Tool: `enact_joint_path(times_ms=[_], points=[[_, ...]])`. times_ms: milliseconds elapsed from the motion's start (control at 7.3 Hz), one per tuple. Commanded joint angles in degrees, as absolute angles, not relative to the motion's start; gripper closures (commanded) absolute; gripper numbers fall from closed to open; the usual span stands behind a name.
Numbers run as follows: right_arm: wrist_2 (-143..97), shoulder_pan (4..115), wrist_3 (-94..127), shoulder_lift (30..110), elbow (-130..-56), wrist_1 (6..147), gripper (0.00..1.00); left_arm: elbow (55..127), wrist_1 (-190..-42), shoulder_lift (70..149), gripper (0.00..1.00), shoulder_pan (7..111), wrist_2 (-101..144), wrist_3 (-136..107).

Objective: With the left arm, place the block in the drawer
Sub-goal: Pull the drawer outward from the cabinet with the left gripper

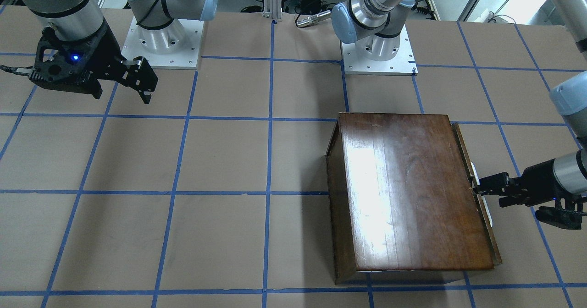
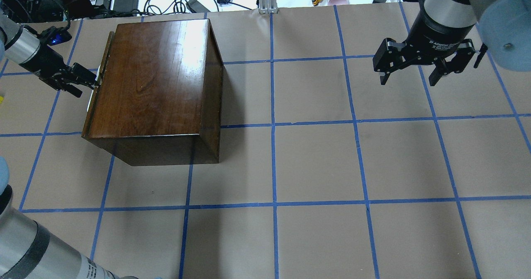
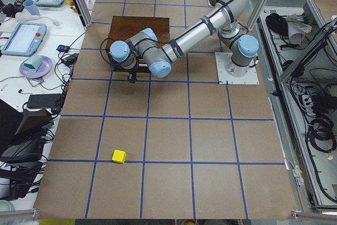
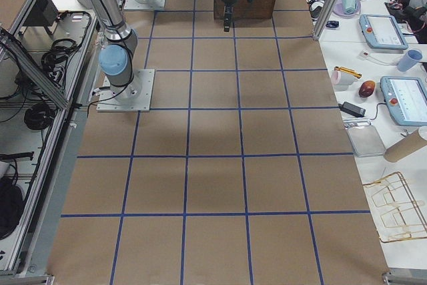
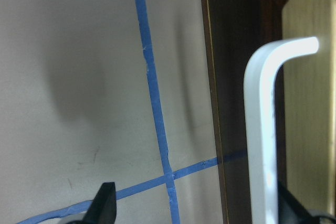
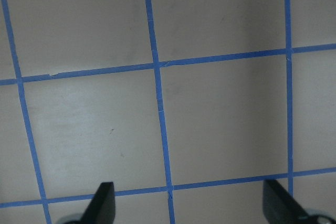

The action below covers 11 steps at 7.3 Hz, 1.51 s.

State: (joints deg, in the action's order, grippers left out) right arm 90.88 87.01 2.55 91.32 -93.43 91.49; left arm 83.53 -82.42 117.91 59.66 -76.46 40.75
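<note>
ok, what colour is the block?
The block is bright yellow. It shows best in the exterior left view.

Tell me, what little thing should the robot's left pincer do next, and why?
Probably shut the left pincer on the pale handle. The handle already sits between its open fingers. The drawer looks shut or nearly shut in the wooden box, and the yellow block lies far away on the table. So the drawer likely needs gripping and pulling open first.
</note>
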Motion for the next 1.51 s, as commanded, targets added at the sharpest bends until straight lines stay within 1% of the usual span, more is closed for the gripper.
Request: enact_joint_path(times_ms=[0, 1371], points=[[90.88, 87.01, 2.55, 91.32, -93.43, 91.49, 0.0, 82.62, -82.35, 118.04, 0.0, 58.98, -76.81, 42.27], [90.88, 86.92, 2.55, 91.32, -93.43, 91.49, 0.0, 77.35, -82.79, 121.2, 0.0, 57.22, -80.86, 45.62]])
